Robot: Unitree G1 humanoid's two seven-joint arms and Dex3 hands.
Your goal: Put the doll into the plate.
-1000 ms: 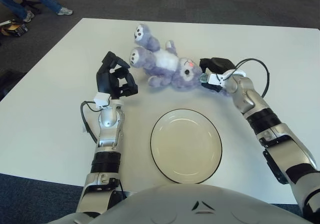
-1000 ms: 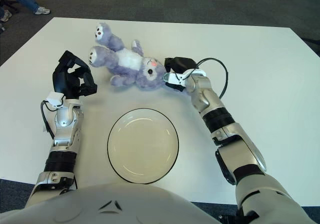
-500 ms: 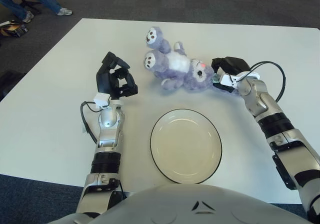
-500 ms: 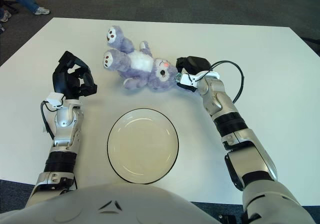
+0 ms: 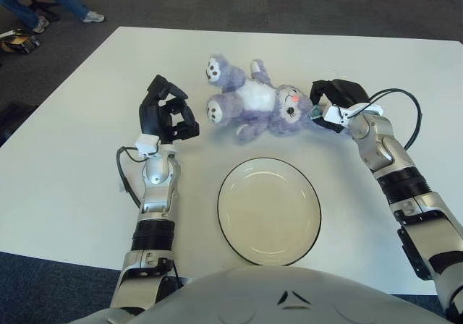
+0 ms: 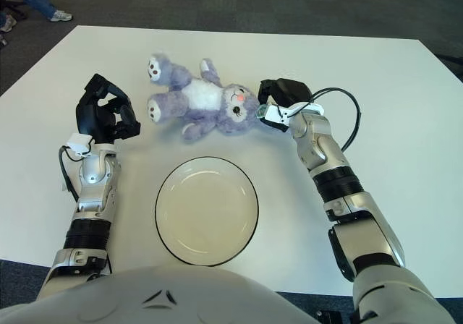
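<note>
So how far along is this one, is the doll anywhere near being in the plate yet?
Nothing is done yet: the plate holds nothing and the doll lies on the table just beyond it. In hand: the right hand is closed at the doll's head. The left hand shows left of the doll, fingers curled, holding nothing. Left: lift the doll and set it in the plate.

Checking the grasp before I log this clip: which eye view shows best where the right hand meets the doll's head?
The right eye view: right hand sits nearer centre, touching the doll at its head. The left eye view shows the same contact, further right.
</note>
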